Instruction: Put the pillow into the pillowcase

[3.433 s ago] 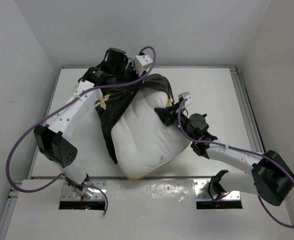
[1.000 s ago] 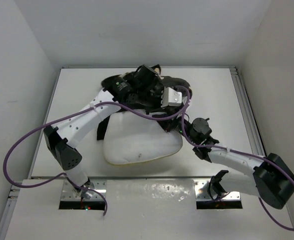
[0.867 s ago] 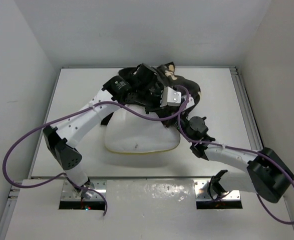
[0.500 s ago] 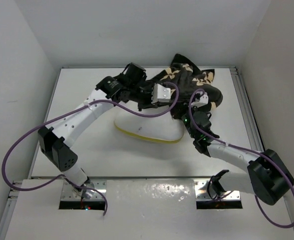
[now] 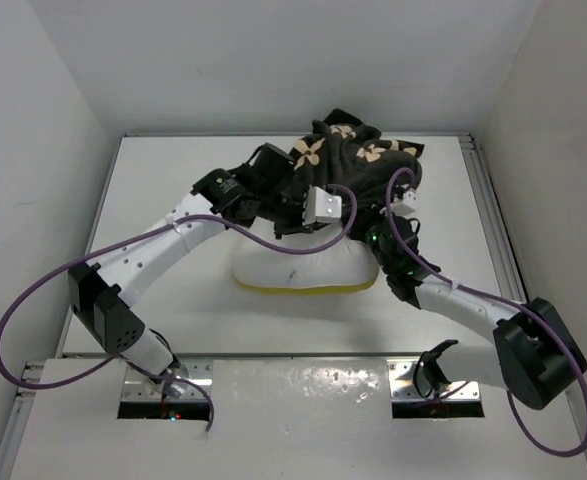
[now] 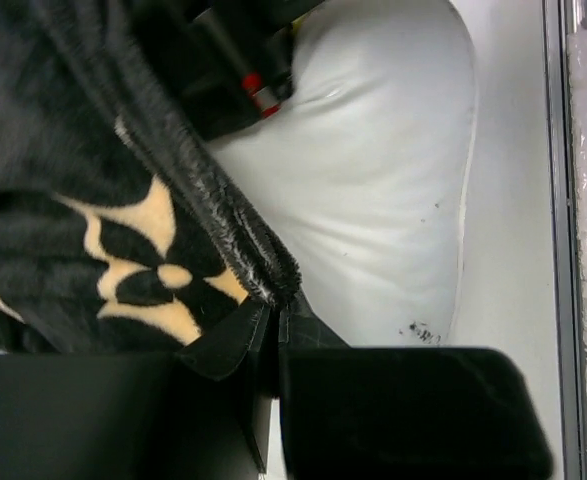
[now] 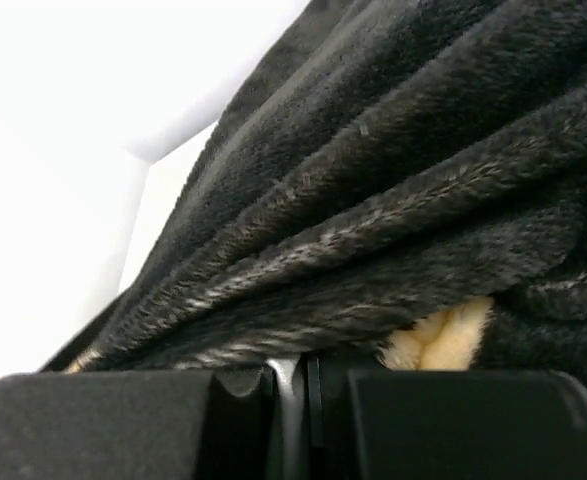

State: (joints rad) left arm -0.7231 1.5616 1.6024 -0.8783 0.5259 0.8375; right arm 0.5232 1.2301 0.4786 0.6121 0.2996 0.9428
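The white pillow (image 5: 303,268) hangs low over the middle of the table, its yellow-trimmed edge at the bottom and its upper half inside the black, tan-flowered pillowcase (image 5: 358,160). My left gripper (image 5: 295,212) is shut on the pillowcase's hem at the left of the opening; in the left wrist view the jaws pinch the black hem (image 6: 263,275) with the pillow (image 6: 373,190) behind. On the right side, my right gripper (image 5: 401,208) is shut on the pillowcase fabric (image 7: 373,200), which fills the right wrist view.
The white table (image 5: 153,230) is walled in by white panels at the back and both sides. A metal rail (image 5: 488,210) runs along its right edge. Purple cables loop from both arms.
Both grippers have lifted the pillowcase toward the back right, and the pillow has slid deeper in. The pillow hangs more upright, with less white showing than a second ago.
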